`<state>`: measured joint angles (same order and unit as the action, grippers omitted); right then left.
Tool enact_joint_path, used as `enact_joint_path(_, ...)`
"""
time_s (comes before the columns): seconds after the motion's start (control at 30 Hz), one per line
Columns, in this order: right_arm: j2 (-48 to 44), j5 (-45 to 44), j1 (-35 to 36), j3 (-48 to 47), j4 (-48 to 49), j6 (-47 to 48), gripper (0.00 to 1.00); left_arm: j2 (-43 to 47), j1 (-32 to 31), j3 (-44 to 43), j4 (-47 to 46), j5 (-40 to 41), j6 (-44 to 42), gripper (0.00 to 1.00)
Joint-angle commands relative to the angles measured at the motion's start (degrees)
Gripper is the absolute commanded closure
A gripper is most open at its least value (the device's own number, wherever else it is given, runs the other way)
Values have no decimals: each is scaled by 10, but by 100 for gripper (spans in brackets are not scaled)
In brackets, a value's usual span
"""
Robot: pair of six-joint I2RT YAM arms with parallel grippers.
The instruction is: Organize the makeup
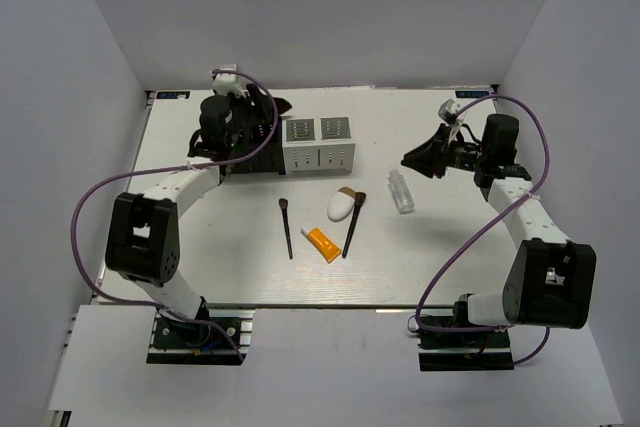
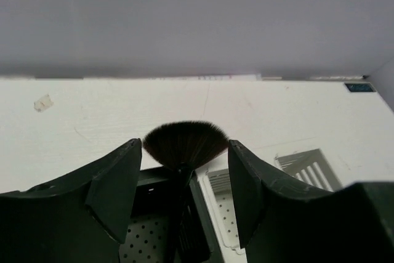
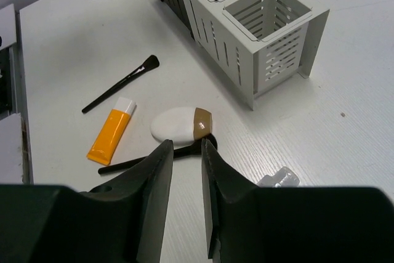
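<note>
A dark fan brush point(image 2: 184, 145) stands upright in the black compartment box point(image 2: 154, 214). My left gripper point(image 2: 184, 146) is open around the brush, with both fingers clear of its bristles. On the table lie a thin black brush point(image 1: 286, 227), an orange tube with a white cap point(image 1: 322, 244), a white egg-shaped sponge point(image 1: 341, 207), a second brush point(image 1: 354, 222) and a small clear bottle point(image 1: 401, 192). Above the table near the bottle hangs my right gripper point(image 1: 420, 159), its fingers a little apart with nothing between them. The right wrist view shows the sponge point(image 3: 175, 124) just beyond the fingertips point(image 3: 166, 149).
A white slotted compartment box point(image 1: 318, 144) stands beside the black box point(image 1: 250, 152) at the back middle of the table. Grey walls close in the table on three sides. The left arm point(image 1: 150, 227) reaches along the left side.
</note>
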<state>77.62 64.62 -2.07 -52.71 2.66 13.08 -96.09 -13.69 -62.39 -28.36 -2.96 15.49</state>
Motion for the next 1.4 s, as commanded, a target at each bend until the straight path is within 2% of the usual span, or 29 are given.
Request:
enact_joint_path(0.0, -13, 9, 3, -12, -25, 40, 68, 84, -4, -21, 34, 2, -12, 33)
enact_joint_path(0.03, -13, 9, 3, -13, -53, 51, 68, 97, -4, -36, 81, -3, -12, 37)
enact_joint_path(0.07, -12, 9, 6, -16, -64, 62, 68, 123, -4, -43, 103, -22, -10, 49)
enact_joint_path(0.17, -5, -5, 11, -27, -124, 98, 72, 169, -4, -59, 215, -84, 12, 70)
enact_joint_path(0.2, -2, -14, 16, -30, -137, 106, 74, 179, -10, -60, 245, -99, 30, 81)
enact_joint_path(0.23, 1, -46, 20, -32, -156, 104, 79, 187, -10, -59, 313, -107, 38, 87)
enact_joint_path(0.27, 9, -76, 19, -37, -163, 99, 90, 197, -19, -61, 387, -109, 51, 96)
enact_joint_path(0.3, 15, -89, 36, -41, -171, 99, 96, 201, -33, -65, 422, -106, 60, 97)
enact_joint_path(0.33, 20, -103, 38, -43, -179, 98, 100, 202, -41, -61, 452, -99, 71, 98)
enact_joint_path(0.4, 32, -134, 43, -49, -190, 92, 99, 214, -57, -44, 499, -86, 98, 92)
enact_joint_path(0.57, 44, -178, 54, -53, -178, 72, 65, 206, -132, -16, 558, -36, 149, 83)
enact_joint_path(0.6, 44, -192, 54, -56, -178, 70, 57, 190, -142, -19, 590, 1, 170, 83)
enact_joint_path(0.63, 43, -202, 57, -56, -175, 63, 43, 180, -153, -21, 607, 22, 180, 80)
enact_joint_path(0.67, 43, -210, 57, -55, -171, 62, 41, 171, -170, -19, 620, 45, 191, 77)
enact_joint_path(0.7, 41, -217, 58, -53, -171, 63, 40, 159, -177, -15, 635, 76, 213, 73)
enact_joint_path(0.73, 37, -222, 57, -51, -170, 63, 38, 155, -189, -8, 633, 84, 220, 66)
enact_joint_path(0.83, 32, -232, 58, -42, -172, 63, 38, 141, -201, 28, 613, 111, 242, 52)
enact_joint_path(1.07, 23, -238, 56, -23, -172, 62, 38, 78, -231, 53, 595, 179, 281, 50)
enact_joint_path(1.37, 25, -238, 55, -25, -172, 61, 38, -20, -231, 18, 589, 221, 284, 49)
